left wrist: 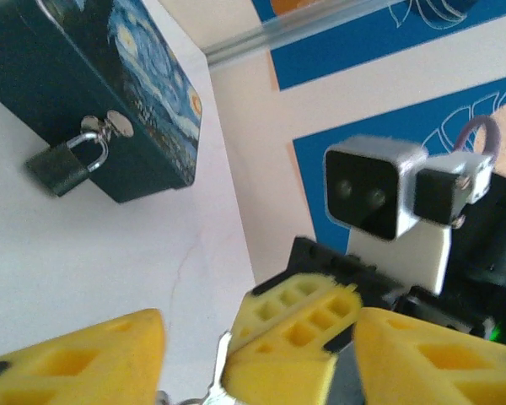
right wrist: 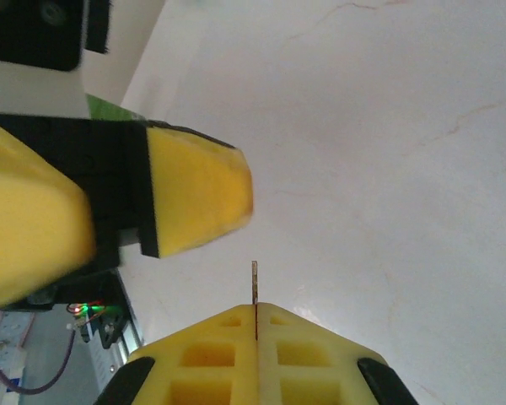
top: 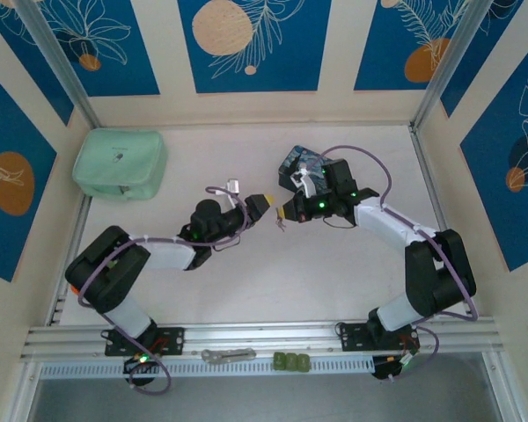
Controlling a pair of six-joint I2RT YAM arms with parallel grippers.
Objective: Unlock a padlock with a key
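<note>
Latticed yellow right claw (right wrist: 255, 314) pinches key (right wrist: 255, 285) (thin metal).

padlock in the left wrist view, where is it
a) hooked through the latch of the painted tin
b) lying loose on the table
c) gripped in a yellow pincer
a, the padlock has its shackle looped through the silvery latch on the side of the painted tin.

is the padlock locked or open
Shut, as far as the left wrist view shows: the padlock hangs from the latch on the tin with both shackle legs seated in its body.
</note>
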